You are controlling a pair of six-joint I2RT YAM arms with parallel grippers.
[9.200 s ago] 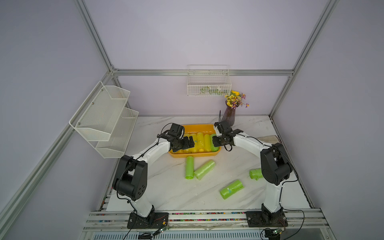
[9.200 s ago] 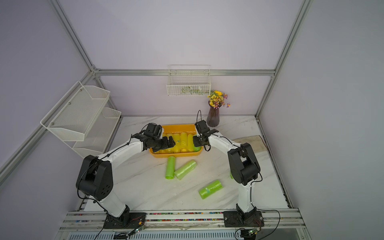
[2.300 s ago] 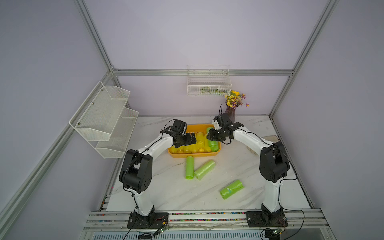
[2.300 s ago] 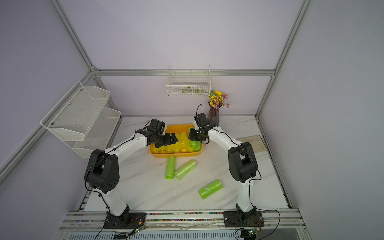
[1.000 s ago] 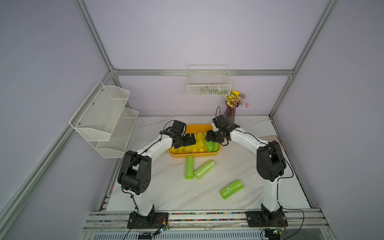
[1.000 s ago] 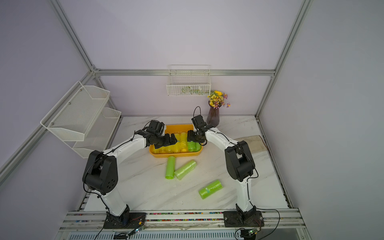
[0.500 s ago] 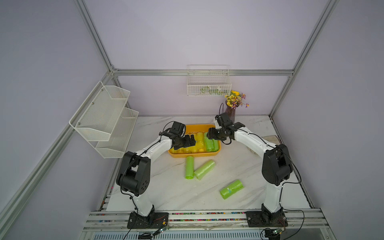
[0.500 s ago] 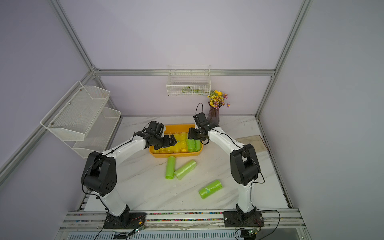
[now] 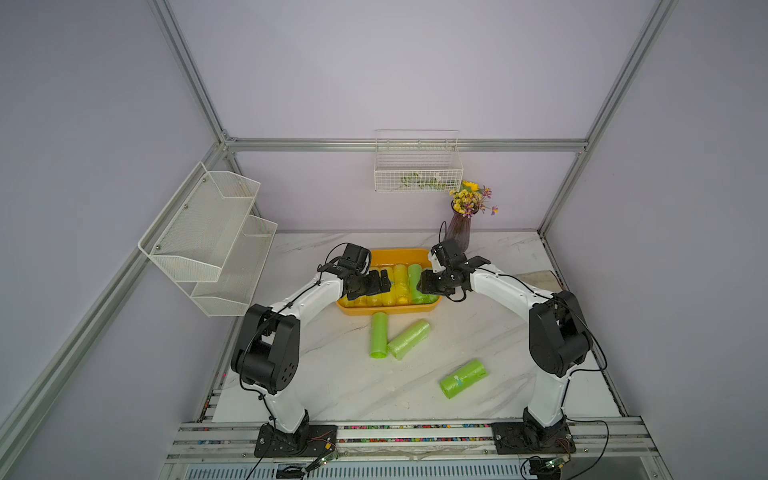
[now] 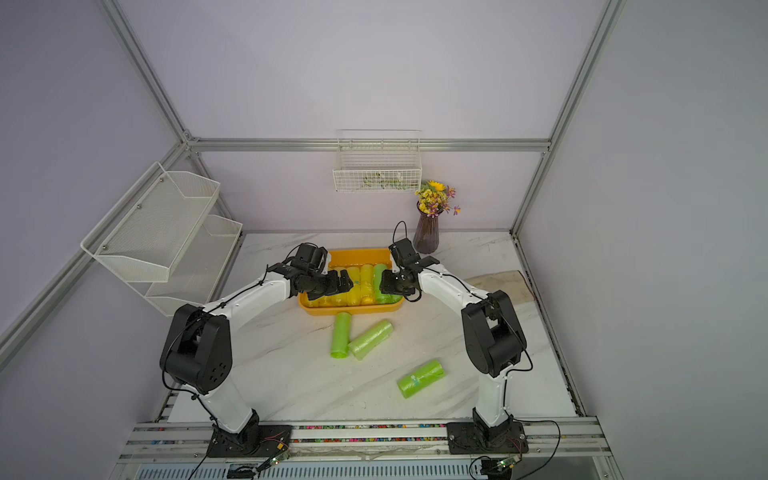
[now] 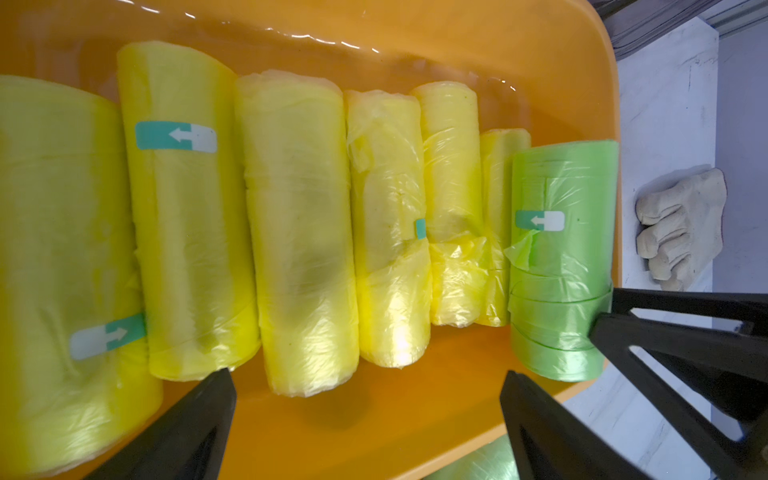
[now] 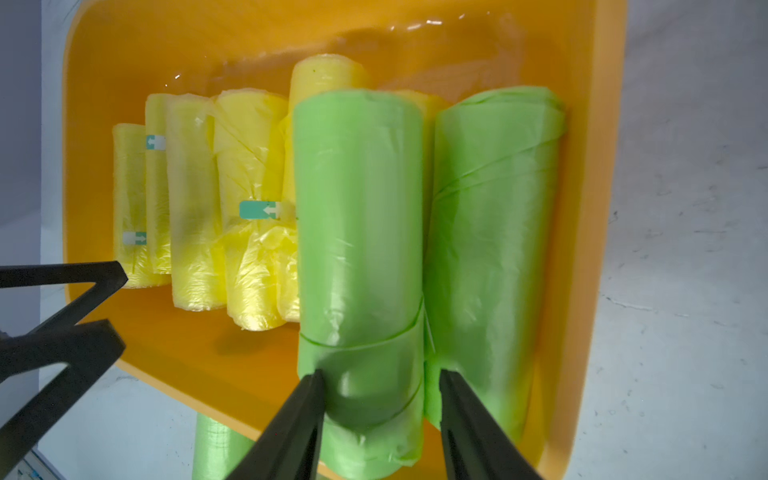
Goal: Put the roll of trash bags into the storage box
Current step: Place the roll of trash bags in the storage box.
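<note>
The orange-yellow storage box (image 9: 390, 309) (image 10: 353, 311) holds a row of several yellow rolls and two green ones. My right gripper (image 12: 380, 374) (image 9: 422, 286) is shut on the near end of one green roll of trash bags (image 12: 359, 228) (image 9: 415, 278) that lies in the box. One finger sits in the gap to the second green roll (image 12: 494, 232) by the box's end wall. My left gripper (image 11: 368, 378) (image 9: 384, 282) hovers open over the box's front part with nothing between its fingers. The held green roll (image 11: 561, 257) also shows in the left wrist view.
Three green rolls lie on the marble table in front of the box: two together (image 9: 378, 334) (image 9: 408, 338) and one nearer the front (image 9: 463, 378). A vase of flowers (image 9: 459, 232) stands behind the right arm. A pale glove (image 11: 681, 228) lies right of the box.
The right gripper's jaws have closed in on the green roll inside the box. The left gripper has stayed open over the box.
</note>
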